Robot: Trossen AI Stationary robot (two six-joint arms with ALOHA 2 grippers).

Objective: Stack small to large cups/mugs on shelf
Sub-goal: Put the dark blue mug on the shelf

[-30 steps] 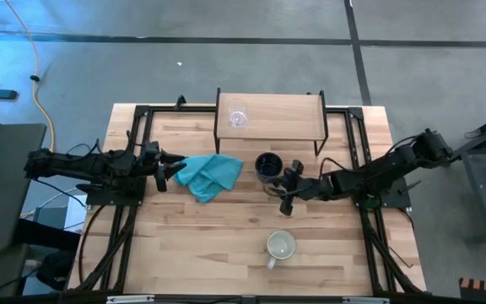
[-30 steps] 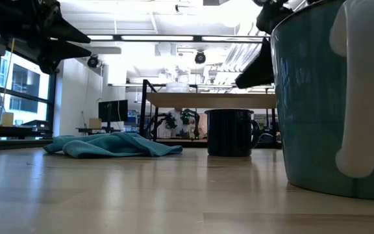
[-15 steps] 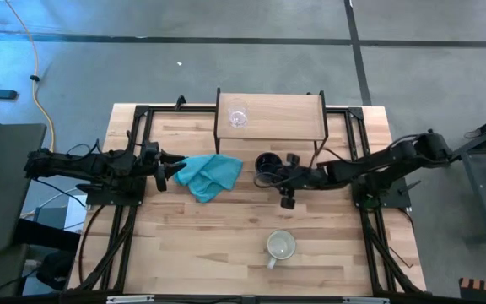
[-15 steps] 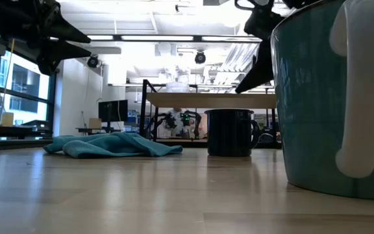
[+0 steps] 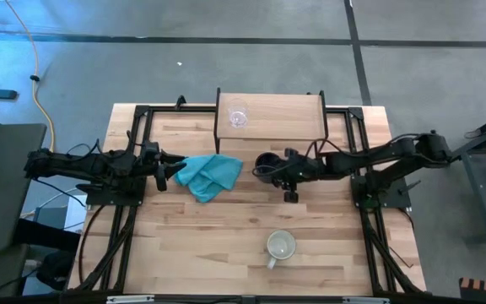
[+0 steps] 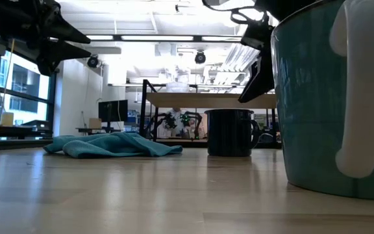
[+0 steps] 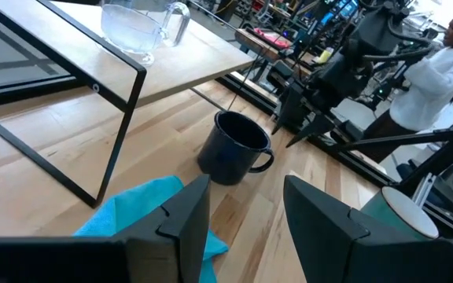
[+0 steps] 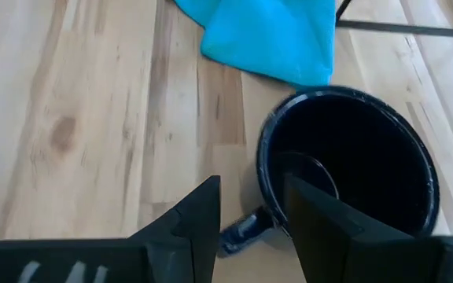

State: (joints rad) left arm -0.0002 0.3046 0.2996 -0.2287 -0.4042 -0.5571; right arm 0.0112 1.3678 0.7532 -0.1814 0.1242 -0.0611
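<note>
The small clear glass cup (image 5: 238,116) is already placed on the light-wood shelf (image 5: 281,111), while the black mug (image 5: 266,165) is seen on the table just in front of it and the pale mug (image 5: 280,246) well apart, nearer the front edge. Both mugs remain to be stacked, by this judgement. The right gripper (image 8: 250,206) is poised with fingers parted over the glossy, round-rimmed mug's handle side. The left gripper (image 7: 242,206), also parted and empty, is held beside a crumpled teal cloth (image 5: 210,173).
</note>
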